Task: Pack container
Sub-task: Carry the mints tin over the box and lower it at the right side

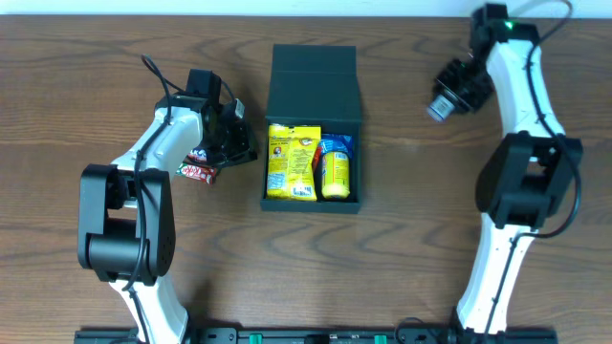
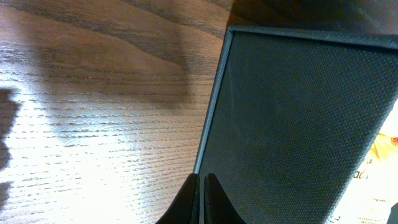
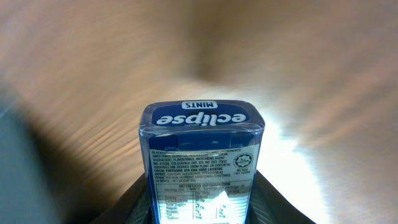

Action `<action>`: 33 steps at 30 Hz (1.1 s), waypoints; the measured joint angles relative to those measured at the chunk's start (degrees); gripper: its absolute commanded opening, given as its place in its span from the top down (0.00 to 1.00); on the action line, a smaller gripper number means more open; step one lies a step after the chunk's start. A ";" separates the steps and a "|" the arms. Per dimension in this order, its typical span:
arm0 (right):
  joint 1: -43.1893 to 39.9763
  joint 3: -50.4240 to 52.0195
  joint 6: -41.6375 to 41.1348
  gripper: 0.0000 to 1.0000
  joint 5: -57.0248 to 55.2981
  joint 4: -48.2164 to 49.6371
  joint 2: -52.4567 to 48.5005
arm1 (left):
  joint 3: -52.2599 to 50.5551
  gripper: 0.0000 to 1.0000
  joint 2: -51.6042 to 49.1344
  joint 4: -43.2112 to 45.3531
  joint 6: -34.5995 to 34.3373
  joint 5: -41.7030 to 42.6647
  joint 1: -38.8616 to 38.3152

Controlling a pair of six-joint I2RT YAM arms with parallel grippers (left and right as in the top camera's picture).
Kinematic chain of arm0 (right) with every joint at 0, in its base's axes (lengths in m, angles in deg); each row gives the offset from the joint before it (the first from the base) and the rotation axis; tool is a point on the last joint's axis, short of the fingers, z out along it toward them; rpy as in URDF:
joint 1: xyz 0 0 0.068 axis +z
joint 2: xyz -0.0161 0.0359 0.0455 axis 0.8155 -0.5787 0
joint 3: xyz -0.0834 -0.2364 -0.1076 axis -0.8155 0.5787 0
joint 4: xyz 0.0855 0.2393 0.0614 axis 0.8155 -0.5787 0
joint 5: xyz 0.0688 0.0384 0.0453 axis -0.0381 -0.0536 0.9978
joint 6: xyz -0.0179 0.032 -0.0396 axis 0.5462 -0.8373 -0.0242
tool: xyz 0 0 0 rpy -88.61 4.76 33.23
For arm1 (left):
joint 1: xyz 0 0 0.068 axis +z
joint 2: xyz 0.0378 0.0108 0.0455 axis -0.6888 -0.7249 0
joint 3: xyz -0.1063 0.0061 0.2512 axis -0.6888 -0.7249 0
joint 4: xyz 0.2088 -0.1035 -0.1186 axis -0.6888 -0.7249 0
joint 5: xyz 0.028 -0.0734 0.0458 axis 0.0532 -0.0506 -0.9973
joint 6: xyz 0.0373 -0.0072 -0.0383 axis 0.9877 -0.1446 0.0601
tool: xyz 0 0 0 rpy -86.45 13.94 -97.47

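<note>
Container (image 1: pixel 313 88), dark teal, sits open mid-table, holding a yellow snack packet (image 1: pixel 293 162), a yellow bottle and a blue packet (image 1: pixel 335 170). A KitKat bar (image 1: pixel 198 172) lies to its left under the left arm. The left gripper (image 2: pixel 203 196), fingers pressed together, hovers beside the box wall. The right wrist view shows the right gripper (image 1: pixel 445 100) clamped on an Eclipse mints tin (image 3: pixel 202 155).

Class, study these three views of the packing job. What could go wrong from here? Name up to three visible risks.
1. The right gripper grips the mints tin by one end, away from the container; it could slip in transit.
2. A yellow packet, a yellow bottle and a blue packet nearly fill the container, so the tin may not sit flat.
3. The shut left gripper sits close beside the container wall and might nudge it.
</note>
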 measured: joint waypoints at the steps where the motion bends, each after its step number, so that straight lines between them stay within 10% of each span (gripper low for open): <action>1: 1.18 -1.75 2.47 0.98 0.61 -0.83 0.00 | 0.00 0.94 0.00 -0.07 0.00 -0.07 0.00; 12: 19.08 -9.94 29.40 0.99 2.10 -15.63 0.00 | 0.00 0.94 0.00 -0.28 0.00 -0.13 0.00; 22: 23.45 -8.46 24.39 0.99 -9.84 -21.09 2.16 | 0.00 0.94 0.00 -0.24 0.00 -0.11 0.00; 33: 22.34 22.38 19.45 0.99 -13.16 -6.97 27.96 | 0.00 0.94 0.00 -0.20 0.00 -0.13 0.00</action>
